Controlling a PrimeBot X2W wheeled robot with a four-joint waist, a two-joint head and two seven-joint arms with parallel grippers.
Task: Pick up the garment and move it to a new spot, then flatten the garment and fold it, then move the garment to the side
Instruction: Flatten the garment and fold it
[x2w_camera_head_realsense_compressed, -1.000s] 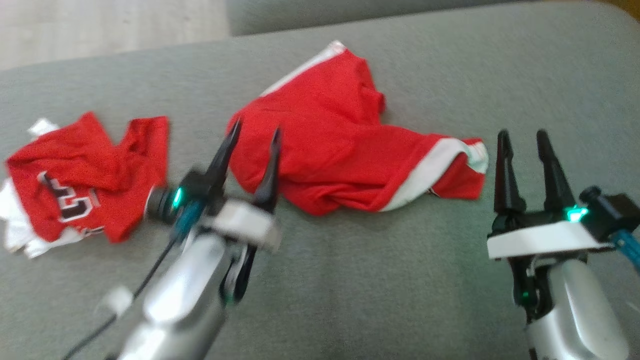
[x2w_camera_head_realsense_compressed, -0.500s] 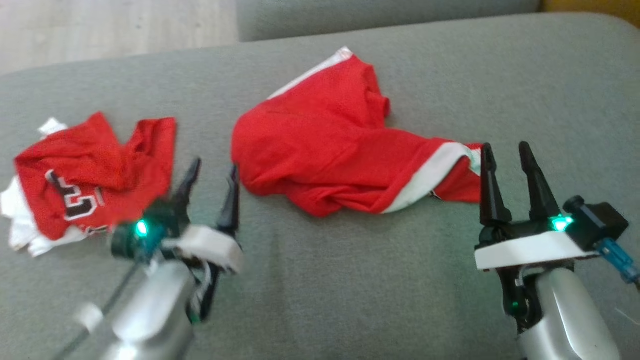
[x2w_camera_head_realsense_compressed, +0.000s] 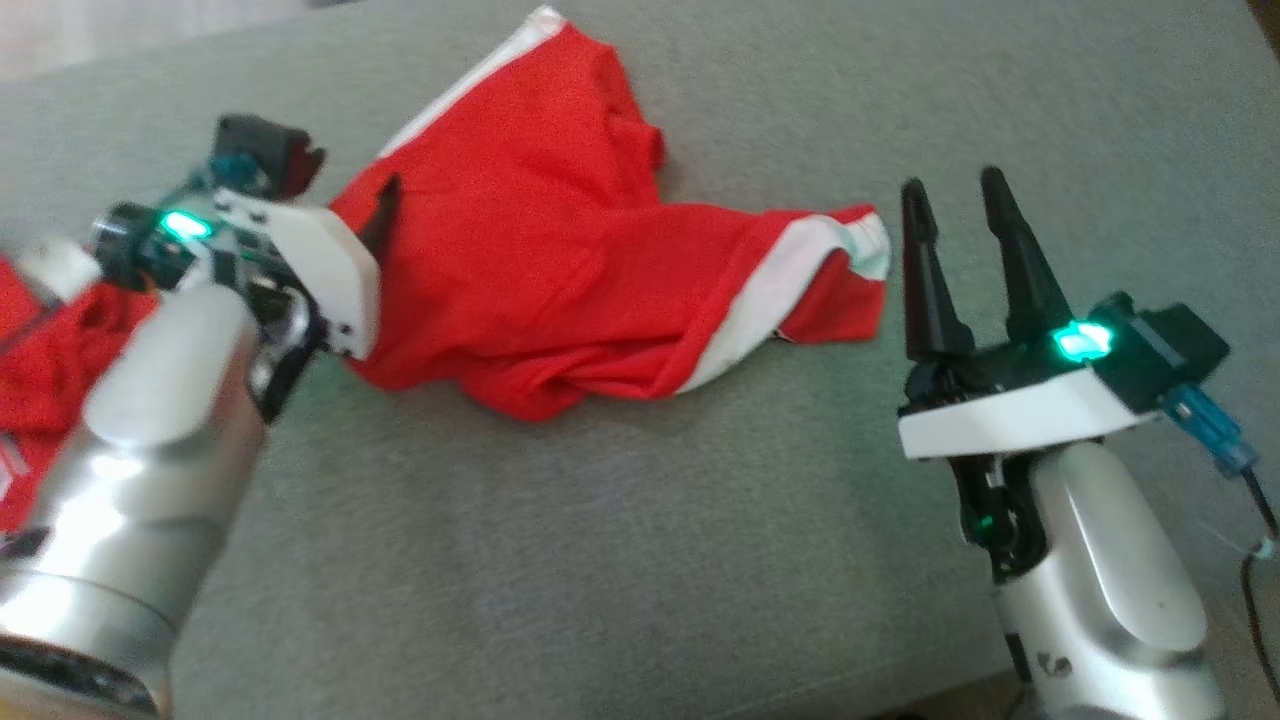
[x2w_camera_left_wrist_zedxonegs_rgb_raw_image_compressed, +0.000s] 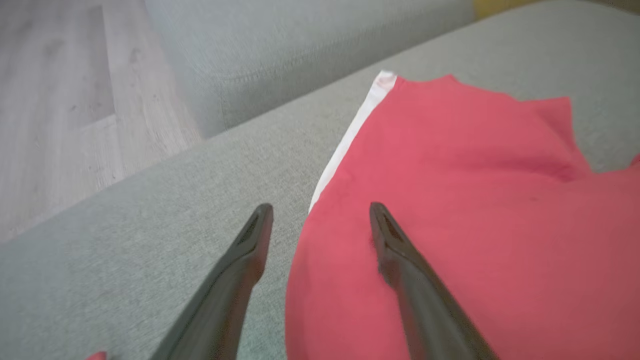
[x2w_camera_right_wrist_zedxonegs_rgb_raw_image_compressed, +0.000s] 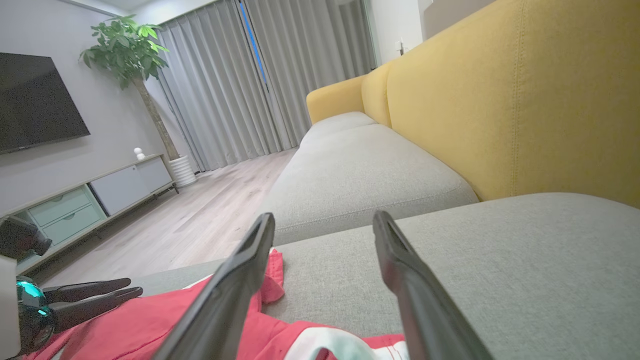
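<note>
The red shorts (x2w_camera_head_realsense_compressed: 560, 270), trimmed with white bands, lie crumpled on the grey sofa cushion (x2w_camera_head_realsense_compressed: 600, 560), toward 11 o'clock in the head view. The left gripper (x2w_camera_left_wrist_zedxonegs_rgb_raw_image_compressed: 320, 210) hangs at their 9 o'clock edge with jaws spread, one finger over cushion and the other over red cloth. The right gripper (x2w_camera_head_realsense_compressed: 952, 185), jaws also apart and empty, stands near their 3 o'clock end. A red jersey (x2w_camera_head_realsense_compressed: 40, 370) lies at 9 o'clock.
</note>
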